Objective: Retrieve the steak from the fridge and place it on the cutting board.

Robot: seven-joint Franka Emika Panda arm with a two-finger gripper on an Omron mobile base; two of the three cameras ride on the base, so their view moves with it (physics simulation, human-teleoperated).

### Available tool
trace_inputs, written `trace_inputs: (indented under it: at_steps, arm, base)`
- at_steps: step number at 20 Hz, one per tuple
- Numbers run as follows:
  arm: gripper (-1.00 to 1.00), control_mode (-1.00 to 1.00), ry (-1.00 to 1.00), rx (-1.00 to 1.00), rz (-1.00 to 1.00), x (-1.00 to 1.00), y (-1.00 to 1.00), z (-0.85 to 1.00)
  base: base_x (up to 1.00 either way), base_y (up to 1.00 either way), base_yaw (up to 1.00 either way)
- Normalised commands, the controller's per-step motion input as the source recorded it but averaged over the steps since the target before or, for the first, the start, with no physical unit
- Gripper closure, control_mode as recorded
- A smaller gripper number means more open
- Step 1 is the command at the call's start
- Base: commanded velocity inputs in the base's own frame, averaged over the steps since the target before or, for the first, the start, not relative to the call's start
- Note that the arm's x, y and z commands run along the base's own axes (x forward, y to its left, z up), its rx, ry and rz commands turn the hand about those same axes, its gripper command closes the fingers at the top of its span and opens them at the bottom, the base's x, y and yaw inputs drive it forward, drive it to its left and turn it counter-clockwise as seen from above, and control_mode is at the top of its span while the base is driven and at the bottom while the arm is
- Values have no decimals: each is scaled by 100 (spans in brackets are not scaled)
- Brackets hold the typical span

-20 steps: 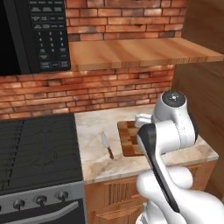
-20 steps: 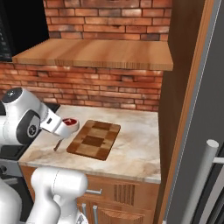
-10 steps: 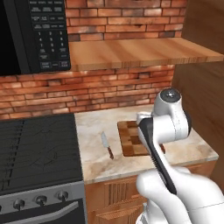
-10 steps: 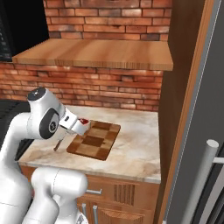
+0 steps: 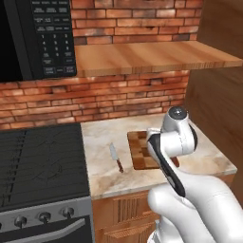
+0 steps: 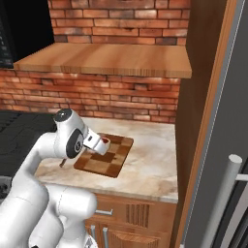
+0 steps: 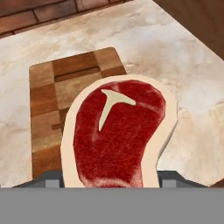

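Hand view has the flat raw steak (image 7: 117, 133), red with a pale fat rim and a whitish T-shaped streak, in the lower centre of the frame, its lower edge at the gripper, whose jaws are closed on it; the finger tips themselves show on either side of the meat. Behind it, in the centre left of the frame, lies the rectangular checkered wooden cutting board (image 7: 48, 105) on the pale marble counter (image 7: 175, 48). The slab is carried above the board, probably so that it can be lowered flat onto the wood. Right base view shows the gripper (image 6: 102, 143) at the centre left of the frame, over the far left part of the board, with a spot of red at its tip. The dark grey fridge door with its silver bar handle (image 6: 224, 198) stands at the right edge. In the left base view a small knife with a dark handle (image 5: 116, 157) lies on the counter just left of the board, apart from it. The black microwave's keypad (image 5: 52, 35) in the upper left carries small white markings, too blurred to read; no brand shows anywhere.
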Motion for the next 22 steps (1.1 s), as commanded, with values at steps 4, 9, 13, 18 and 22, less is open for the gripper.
trace_inputs:
  at_steps: [4,9,13,18,22]
  arm:
    - [100,-100,3,0,0,49,0,-57]
    - [100,-100,0,0,0,29,1,-51]
    - [100,-100,-1,0,0,6,13,-45]
    - [100,-100,-2,0,-2,0,19,-38]
    - [100,-100,-2,0,-9,0,11,-47]
  base:
    - [0,0,0]
    - [0,0,0]
    - [0,0,0]
    - [0,0,0]
    - [0,0,0]
